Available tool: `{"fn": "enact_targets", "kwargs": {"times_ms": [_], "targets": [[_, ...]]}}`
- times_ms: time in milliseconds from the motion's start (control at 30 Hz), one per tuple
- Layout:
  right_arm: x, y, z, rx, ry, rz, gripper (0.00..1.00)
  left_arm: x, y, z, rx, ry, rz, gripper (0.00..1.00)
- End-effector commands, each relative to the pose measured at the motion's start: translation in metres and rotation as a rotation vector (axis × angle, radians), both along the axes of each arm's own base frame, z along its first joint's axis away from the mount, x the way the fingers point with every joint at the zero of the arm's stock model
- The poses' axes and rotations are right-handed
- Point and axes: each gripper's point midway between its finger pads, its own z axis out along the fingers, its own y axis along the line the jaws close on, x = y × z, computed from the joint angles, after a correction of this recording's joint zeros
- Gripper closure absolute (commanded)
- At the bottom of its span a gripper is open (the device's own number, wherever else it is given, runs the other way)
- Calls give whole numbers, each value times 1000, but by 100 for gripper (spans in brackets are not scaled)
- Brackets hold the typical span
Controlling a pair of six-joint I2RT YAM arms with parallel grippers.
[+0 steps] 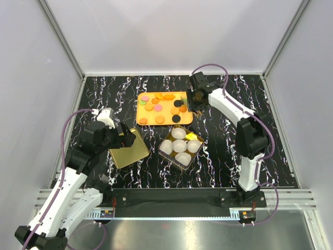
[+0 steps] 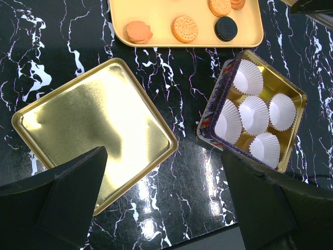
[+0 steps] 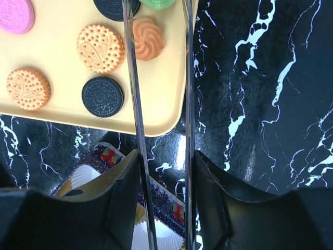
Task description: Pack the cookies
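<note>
The cookies (image 1: 149,107) are lying on the orange tray (image 3: 161,99), with none in the tin's (image 2: 208,125) paper cups (image 2: 254,114) yet. A swirl cookie (image 3: 148,37) is sitting between the metal tongs (image 3: 134,130) that my right jaws are pinching. I'm judging a gentle, level squeeze best. My left jaws are hanging spread above the gold lid (image 2: 93,130).

Crops tray (image 2: 156,15) and two cookies (image 2: 220,6) at the left wrist view's top edge; hides much of the tin (image 3: 109,155) behind the right jaws and tongs (image 3: 133,78).
</note>
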Motion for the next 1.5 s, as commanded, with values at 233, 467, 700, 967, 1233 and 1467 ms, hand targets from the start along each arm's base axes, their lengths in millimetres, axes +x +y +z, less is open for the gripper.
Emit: {"fn": "enact_targets", "kwargs": {"times_ms": [233,467,700,967,1233,1467], "targets": [[12,1,39,125,-80,-7,55,5,0,5,-4,-26,10,1],[3,6,58,177,-94,16,59,5,0,4,-2,-22,11,1],[-7,6,66,201,-100,17,60,5,0,3,-1,-19,11,1],[-23,9,59,232,-73,36,61,5,0,3,0,-17,11,1],[-18,1,55,180,-81,18,59,5,-1,3,-3,-18,7,1],[-11,-4,60,146,-102,10,50,5,-1,3,-5,-16,4,1]]}}
